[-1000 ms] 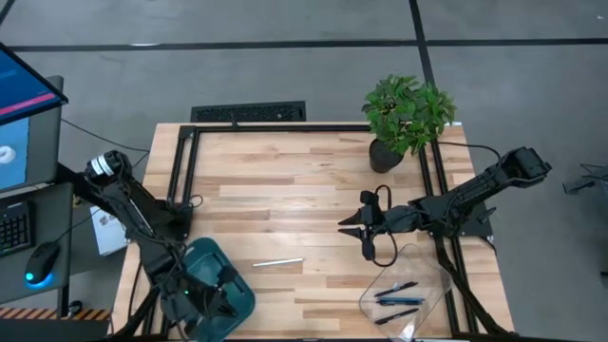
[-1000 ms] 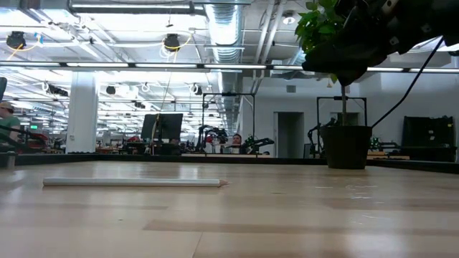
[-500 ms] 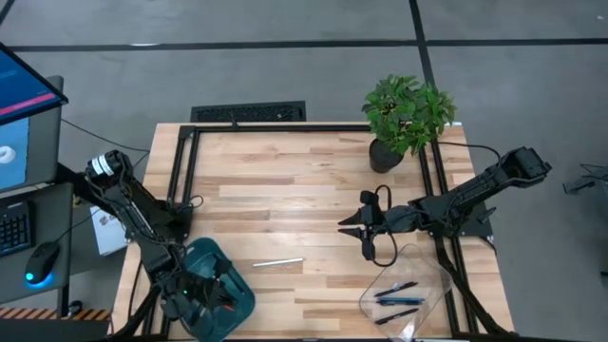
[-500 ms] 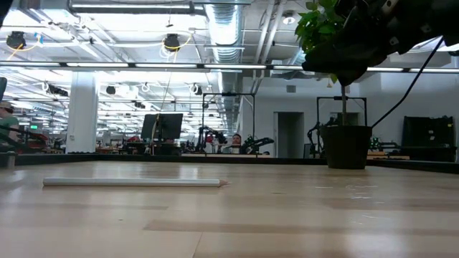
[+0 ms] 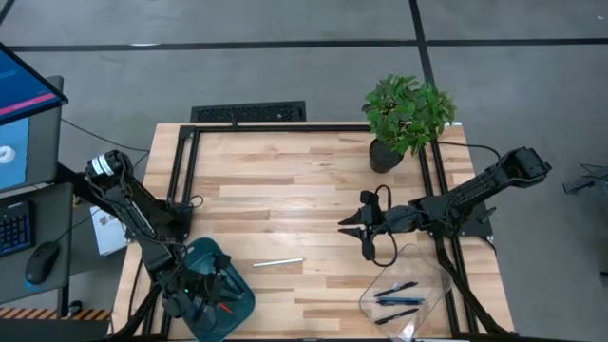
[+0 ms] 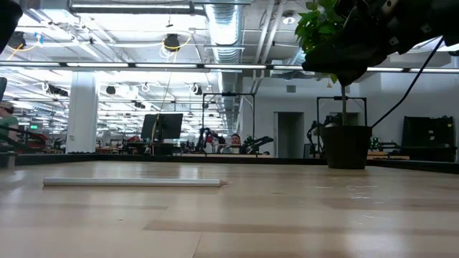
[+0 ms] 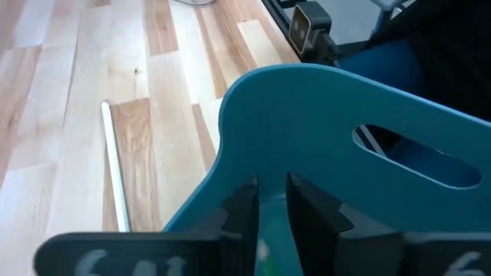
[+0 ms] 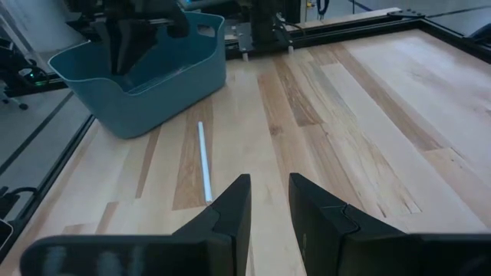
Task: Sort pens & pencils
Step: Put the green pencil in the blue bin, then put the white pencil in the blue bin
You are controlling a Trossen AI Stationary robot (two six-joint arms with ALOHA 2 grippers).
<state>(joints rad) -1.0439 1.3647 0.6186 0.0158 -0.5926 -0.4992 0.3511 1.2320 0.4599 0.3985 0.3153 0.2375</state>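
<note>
Surface (image 5: 285, 180): pale butcher-block wood, light and honey-brown strips alternating, black frame rails along its edges. Pencil (image 5: 277, 262) lying on it: pale, near white. Basket (image 5: 220, 283): teal-blue plastic; a bright orange-red pencil (image 5: 226, 306) inside. Clear tray (image 5: 404, 290): colourless, see-through, holding black pens (image 5: 397, 296), one bluish. Potted plant (image 5: 407, 114): bright green leaves, black pot. Arms dark, both tools black.
</note>
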